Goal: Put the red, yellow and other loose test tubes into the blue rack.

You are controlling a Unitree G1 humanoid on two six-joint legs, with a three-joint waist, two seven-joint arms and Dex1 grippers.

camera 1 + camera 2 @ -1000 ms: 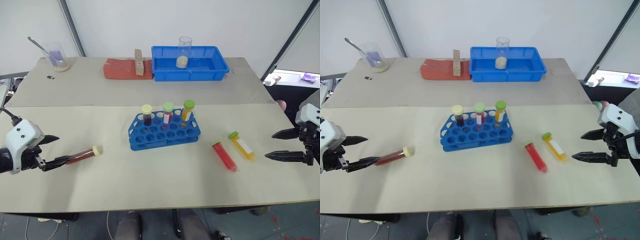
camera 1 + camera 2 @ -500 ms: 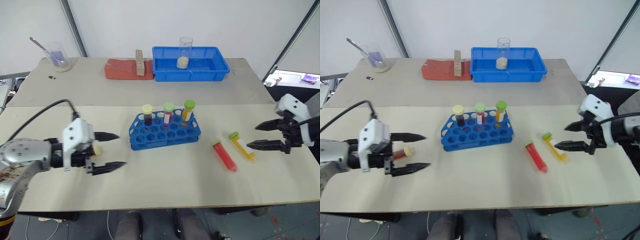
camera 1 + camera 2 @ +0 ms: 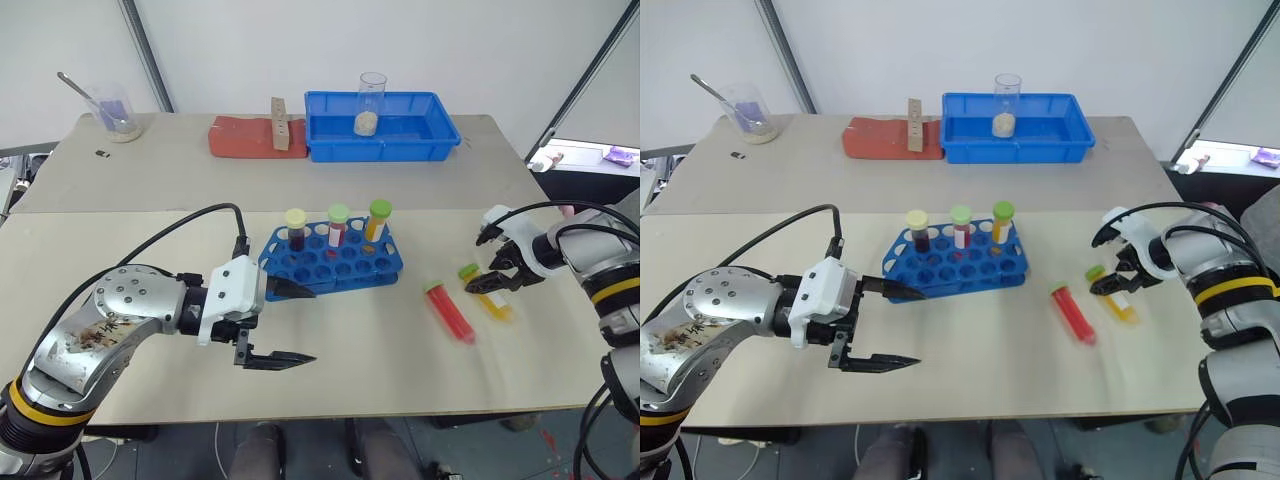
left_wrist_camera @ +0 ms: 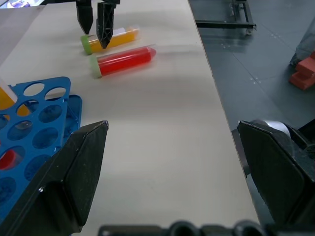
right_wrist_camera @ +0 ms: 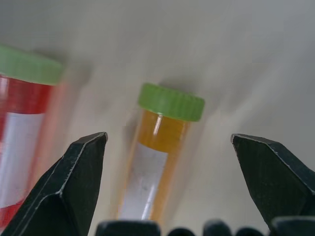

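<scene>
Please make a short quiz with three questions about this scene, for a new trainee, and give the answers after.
1. How many capped tubes stand in the blue rack?
2. True or false: the right gripper is shut on the yellow tube.
3. Which tube lies nearer the rack: (a) the red tube or (b) the yellow tube?

Key
1. Three, in the back row.
2. False. Its jaws are open, with the yellow tube lying on the table between them in the right wrist view.
3. (a) the red tube.
</scene>
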